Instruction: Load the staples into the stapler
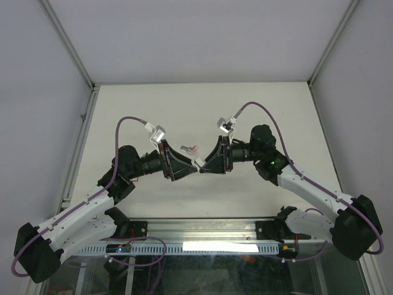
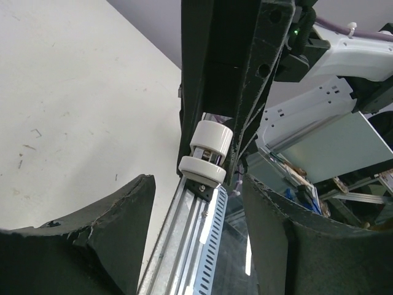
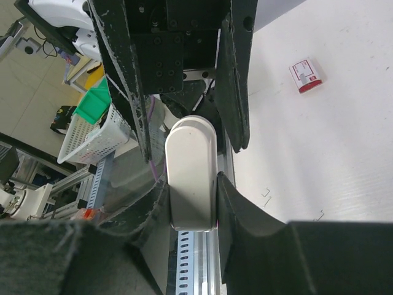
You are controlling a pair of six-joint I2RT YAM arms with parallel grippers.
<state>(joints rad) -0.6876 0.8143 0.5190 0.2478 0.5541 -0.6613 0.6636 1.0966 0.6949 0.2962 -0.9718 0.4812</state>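
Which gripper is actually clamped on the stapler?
The right gripper: it squeezes the stapler from both sides. The left gripper only straddles the stapler's far end, with gaps either side.

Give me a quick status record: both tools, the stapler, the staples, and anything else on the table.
left tool: open, facing the right tool, fingers on either side of the stapler's free end, no contact visible
right tool: shut on the stapler
stapler: pale, held off the table between the right fingers, free end towards the left tool
staples: not made out in any view
red-and-white box: lying flat on the table, apart from both tools
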